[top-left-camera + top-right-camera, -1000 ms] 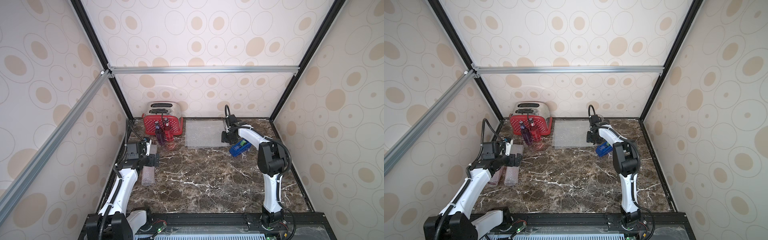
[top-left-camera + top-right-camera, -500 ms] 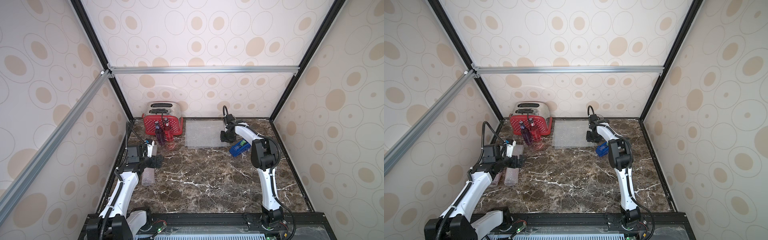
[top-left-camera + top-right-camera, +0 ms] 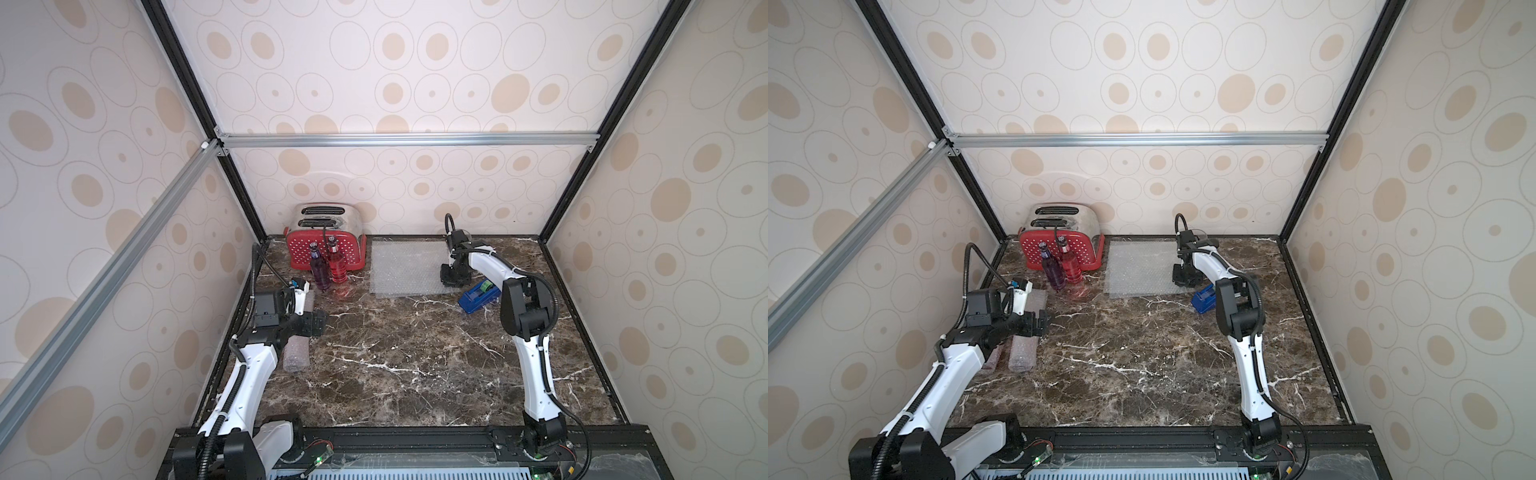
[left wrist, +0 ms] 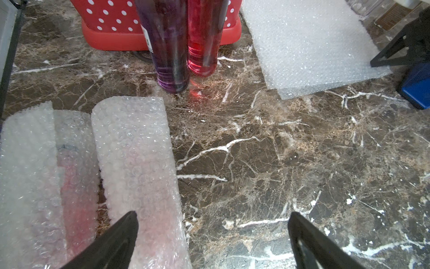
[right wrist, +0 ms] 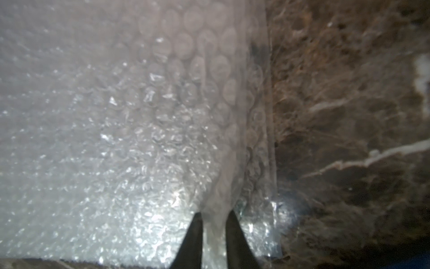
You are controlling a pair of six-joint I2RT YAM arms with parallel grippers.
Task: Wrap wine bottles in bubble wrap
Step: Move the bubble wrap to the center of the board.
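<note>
Snugly — bubble wrap (image 5: 111,121) inside right gripper (image 5: 214,213)

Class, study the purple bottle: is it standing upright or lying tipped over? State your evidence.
Upright. The purple bottle rests on its base on the table, cap pointing up, close beside the red bottle.

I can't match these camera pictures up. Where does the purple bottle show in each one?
Top view: purple bottle upright, far left, in front of the red dotted toaster.
Top view: same place, red bottle beside it.
Left wrist: only its lower body, in front of the toaster.
Right wrist: not in it; mostly bubble wrap.
Shared landmark: the toaster.
</note>
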